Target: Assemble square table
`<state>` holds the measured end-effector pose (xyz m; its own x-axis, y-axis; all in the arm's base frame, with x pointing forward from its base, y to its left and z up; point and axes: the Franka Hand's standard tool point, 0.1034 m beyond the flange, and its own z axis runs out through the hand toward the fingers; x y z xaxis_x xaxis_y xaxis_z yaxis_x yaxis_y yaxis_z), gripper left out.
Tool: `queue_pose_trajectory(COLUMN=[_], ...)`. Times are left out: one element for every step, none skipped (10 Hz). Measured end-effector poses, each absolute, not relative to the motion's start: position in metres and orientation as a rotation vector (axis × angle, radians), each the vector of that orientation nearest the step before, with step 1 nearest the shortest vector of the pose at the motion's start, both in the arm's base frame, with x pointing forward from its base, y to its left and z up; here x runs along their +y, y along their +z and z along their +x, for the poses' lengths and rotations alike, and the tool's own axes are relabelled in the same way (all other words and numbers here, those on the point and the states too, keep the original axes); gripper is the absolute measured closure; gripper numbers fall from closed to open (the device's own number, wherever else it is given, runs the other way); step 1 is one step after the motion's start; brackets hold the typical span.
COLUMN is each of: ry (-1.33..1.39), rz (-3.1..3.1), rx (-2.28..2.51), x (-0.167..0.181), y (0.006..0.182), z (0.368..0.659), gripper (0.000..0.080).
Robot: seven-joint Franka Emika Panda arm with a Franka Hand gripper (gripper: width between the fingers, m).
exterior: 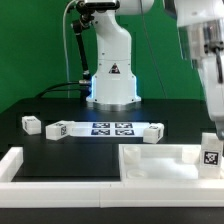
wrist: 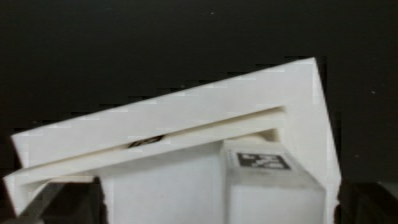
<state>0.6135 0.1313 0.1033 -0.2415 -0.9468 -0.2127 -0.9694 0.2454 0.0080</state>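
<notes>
The white square tabletop panel (exterior: pixel 160 162) with a raised rim lies at the front right of the exterior view. In the wrist view its corner (wrist: pixel 196 110) fills the lower middle of the picture. My gripper (exterior: pixel 210 143) hangs over the panel's right end and is open at a chunky white table leg (exterior: pixel 210 155) with a black-and-white tag, standing upright at the panel. In the wrist view the leg (wrist: pixel 178 190) fills the right half of the space between my fingers, its tag (wrist: pixel 267 160) facing the camera. My fingertips show on either side of it. Three more legs (exterior: pixel 30 124) (exterior: pixel 58 129) (exterior: pixel 152 133) lie on the black table behind.
The marker board (exterior: pixel 110 128) lies flat between the loose legs. Long white border bars (exterior: pixel 40 170) run along the front and left. The robot's white base (exterior: pixel 112 75) stands at the back centre.
</notes>
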Motion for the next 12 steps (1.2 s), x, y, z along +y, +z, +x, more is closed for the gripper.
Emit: queue_pose_trajectory(ry=[0.201,0.202,0.203,0.203,0.203,0.203,0.203,0.203,0.203,0.188,0.143,0.136], rz=[-1.821,-1.823,-1.824,-1.824,-1.825,-1.825,-1.826,-1.826,-1.828,-1.879,-1.973,-2.022], rx=[2.340,2.341,2.340,2.340,2.340,2.340,2.339,2.339,2.338,2.288,2.183,2.134], x=[0.131,0.131,0.131,0.131,0.131,0.131,0.131,0.131,0.131,0.130,0.122,0.116], y=[0.107,0.106,0.106,0.106,0.106,0.106,0.106,0.106,0.106,0.107,0.115,0.121], z=[0.614,0.614,0.614,0.614,0.614,0.614,0.614,0.614,0.614,0.612,0.601,0.586], gripper=[0.0151,0.0151,0.0151,0.0151,0.0151,0.0151,0.0151,0.0151,0.0151,0.0151,0.0151,0.0151])
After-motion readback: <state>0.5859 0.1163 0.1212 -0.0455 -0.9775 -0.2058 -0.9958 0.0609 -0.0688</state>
